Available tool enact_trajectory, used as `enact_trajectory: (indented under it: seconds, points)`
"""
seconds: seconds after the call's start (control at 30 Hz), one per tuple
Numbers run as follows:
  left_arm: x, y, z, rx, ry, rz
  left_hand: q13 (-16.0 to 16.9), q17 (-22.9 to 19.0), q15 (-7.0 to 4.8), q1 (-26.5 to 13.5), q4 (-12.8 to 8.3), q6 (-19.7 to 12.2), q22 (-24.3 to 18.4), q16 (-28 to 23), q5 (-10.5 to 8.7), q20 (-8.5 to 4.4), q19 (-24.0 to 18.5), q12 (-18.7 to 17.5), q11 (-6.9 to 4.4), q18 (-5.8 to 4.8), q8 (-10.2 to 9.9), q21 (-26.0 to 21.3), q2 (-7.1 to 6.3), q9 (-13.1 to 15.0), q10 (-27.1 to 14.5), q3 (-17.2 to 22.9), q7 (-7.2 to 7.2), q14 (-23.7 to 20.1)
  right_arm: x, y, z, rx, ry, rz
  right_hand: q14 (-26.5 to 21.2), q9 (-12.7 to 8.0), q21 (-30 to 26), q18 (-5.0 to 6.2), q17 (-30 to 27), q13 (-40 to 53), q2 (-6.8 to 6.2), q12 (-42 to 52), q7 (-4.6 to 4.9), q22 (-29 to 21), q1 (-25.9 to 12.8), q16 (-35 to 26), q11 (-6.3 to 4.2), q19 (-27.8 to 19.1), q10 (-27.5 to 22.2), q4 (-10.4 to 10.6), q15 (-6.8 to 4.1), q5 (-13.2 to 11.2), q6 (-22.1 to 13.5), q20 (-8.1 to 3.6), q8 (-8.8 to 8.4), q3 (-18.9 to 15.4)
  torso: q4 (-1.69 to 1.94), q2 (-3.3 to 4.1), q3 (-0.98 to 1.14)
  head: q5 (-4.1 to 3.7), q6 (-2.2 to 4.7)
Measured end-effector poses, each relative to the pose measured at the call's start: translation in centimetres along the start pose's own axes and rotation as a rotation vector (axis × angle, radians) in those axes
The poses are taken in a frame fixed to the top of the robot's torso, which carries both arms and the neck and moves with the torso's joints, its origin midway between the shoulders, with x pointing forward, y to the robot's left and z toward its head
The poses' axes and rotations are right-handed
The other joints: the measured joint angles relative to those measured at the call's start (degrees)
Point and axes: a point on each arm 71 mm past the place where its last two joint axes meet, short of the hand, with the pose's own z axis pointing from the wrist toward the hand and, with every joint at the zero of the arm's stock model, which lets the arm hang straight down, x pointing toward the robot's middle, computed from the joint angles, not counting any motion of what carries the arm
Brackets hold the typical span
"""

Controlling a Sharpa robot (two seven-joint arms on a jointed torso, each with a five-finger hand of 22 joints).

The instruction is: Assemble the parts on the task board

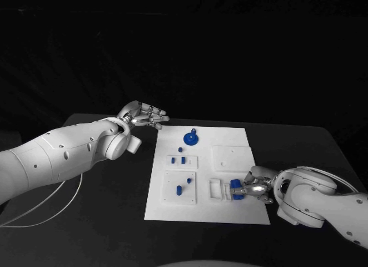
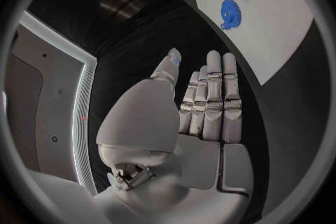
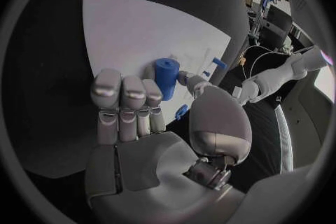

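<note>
The white task board (image 1: 208, 175) lies in the middle of the table. My right hand (image 1: 254, 189) rests at the board's near right part and pinches a blue cylinder (image 1: 237, 190) between thumb and fingers; in the right wrist view the cylinder (image 3: 167, 77) is held in the grip. A blue gear (image 1: 191, 137) lies at the board's far end. Small blue pegs (image 1: 178, 161) stand in a raised block, and two more (image 1: 184, 184) in the block nearer me. My left hand (image 1: 145, 117) hovers off the board's far left corner, fingers straight and together (image 2: 210, 101), holding nothing.
A white cable (image 1: 60, 203) loops over the table at the left. The black table (image 1: 312, 150) runs on to the right of the board. In the left wrist view the gear (image 2: 229, 13) and the board (image 2: 280, 28) lie beyond my fingertips.
</note>
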Motion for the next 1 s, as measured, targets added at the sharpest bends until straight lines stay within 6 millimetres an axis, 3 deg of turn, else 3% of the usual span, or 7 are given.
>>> enact_trajectory:
  seconds: [0.43,0.73,1.0]
  points:
    - [0.1,0.1,0.0,0.001,0.000,-0.001,0.00,0.00,0.00,0.00,0.00,0.00,-0.25,0.00,0.00,0.00,0.00,0.00,0.00,0.00,0.00,0.00,0.00,0.00,0.00,0.00,0.00,0.00,-1.2,1.5,-1.0,-0.042,-0.016,0.088,0.00,-0.40,0.00,0.00,-0.12,0.00,-0.41,0.00,-0.18,0.00,0.11,0.00,0.01,0.00,0.00,-0.65,0.01,1.85,0.18,0.00,0.02,-0.60,0.04,-0.02,-0.02,-0.22,0.25]
    - [0.2,0.1,0.0,0.001,0.001,-0.001,0.00,0.01,0.00,0.00,0.00,0.00,-0.24,0.00,0.00,0.00,0.00,0.00,0.00,0.00,0.00,0.00,0.00,0.00,0.00,0.00,0.00,0.00,-0.8,3.1,-1.0,-0.075,0.002,0.112,-0.01,-0.90,0.00,0.00,-0.18,-0.06,-0.24,0.00,-0.17,-0.01,0.28,0.00,0.02,0.00,0.00,-1.11,0.01,2.08,0.18,0.00,0.00,-0.93,0.13,-0.02,-0.12,-0.25,0.06]
    - [0.2,0.1,0.0,0.002,0.002,-0.001,0.00,0.01,-0.01,0.00,0.00,0.00,-0.24,0.00,0.00,0.00,0.00,0.00,0.00,0.00,0.00,0.00,0.00,0.00,0.00,0.00,0.01,0.01,-0.3,3.7,-0.3,-0.080,0.016,0.114,-0.07,-1.23,0.00,0.00,-0.18,-0.05,-0.24,0.00,-0.16,-0.01,0.28,0.00,0.11,0.00,-0.10,-1.34,0.08,2.43,0.17,0.00,-0.01,-1.16,0.21,0.01,-0.11,-0.19,0.35]
